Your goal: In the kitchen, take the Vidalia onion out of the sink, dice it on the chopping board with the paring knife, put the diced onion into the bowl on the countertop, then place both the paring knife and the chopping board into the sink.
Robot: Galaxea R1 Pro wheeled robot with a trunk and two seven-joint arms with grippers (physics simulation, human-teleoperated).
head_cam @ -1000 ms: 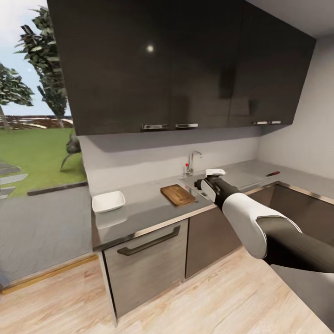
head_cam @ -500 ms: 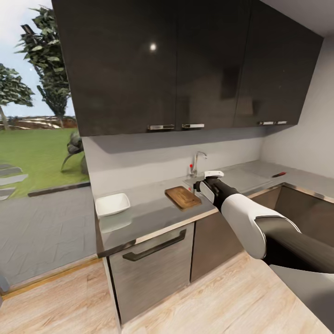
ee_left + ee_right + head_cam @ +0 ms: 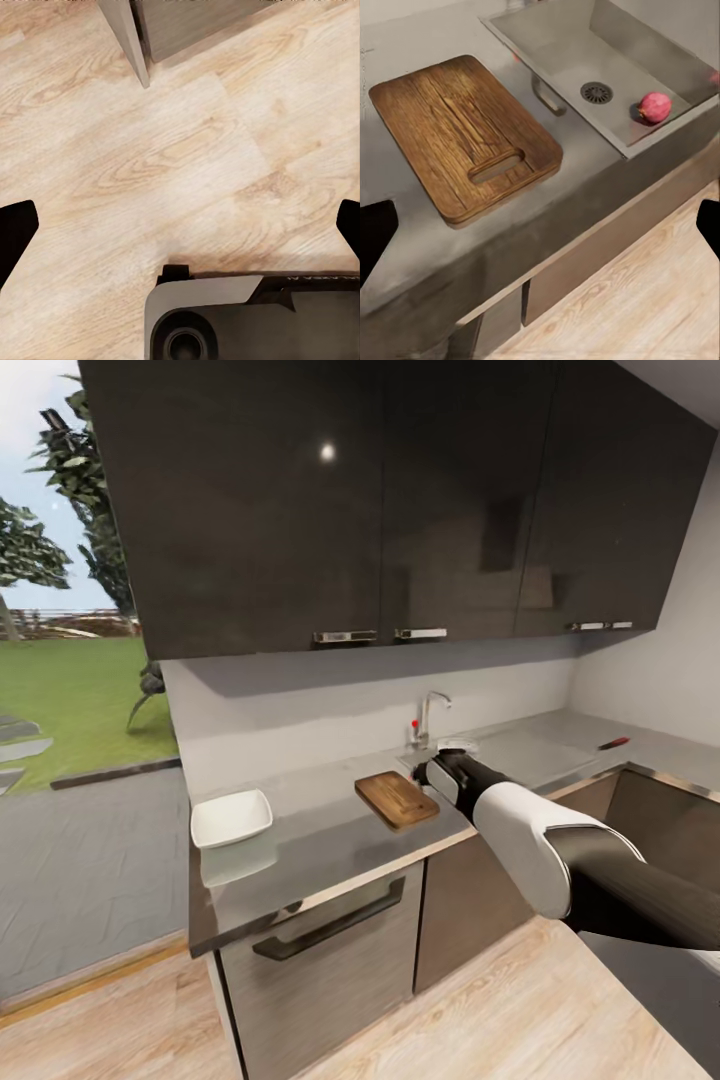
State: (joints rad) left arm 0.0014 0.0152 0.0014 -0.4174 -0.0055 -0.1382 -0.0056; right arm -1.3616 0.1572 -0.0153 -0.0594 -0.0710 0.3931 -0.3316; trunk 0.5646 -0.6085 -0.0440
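We stood in front of the countertop [image 3: 330, 830], under the dark upper cabinets [image 3: 360, 510], and we take the chopping board [image 3: 397, 799] as our landmark. The board lay flat on the countertop near its front edge, with the oval handle slot toward that edge. The sink [image 3: 615, 67] was just beside the board, on the side away from the bowl [image 3: 231, 818], and the chrome tap [image 3: 430, 715] stood behind it at the wall. The Vidalia onion [image 3: 654, 106] rested on the floor of the basin, close to the round drain [image 3: 596, 92] and apart from the board. The white bowl sat on the same countertop, well apart from the board, near the end by the open garden view. The paring knife [image 3: 613, 743] lay far from the board, beyond the sink, on the corner stretch of the counter.

Our right gripper [image 3: 440, 760] hung above the counter between the board and the sink, touching nothing; in the right wrist view its dark fingertips [image 3: 376, 232] stood wide apart at the two edges. Our left gripper [image 3: 180, 232] pointed down at the wood floor [image 3: 180, 150], also with fingers spread and nothing between them.
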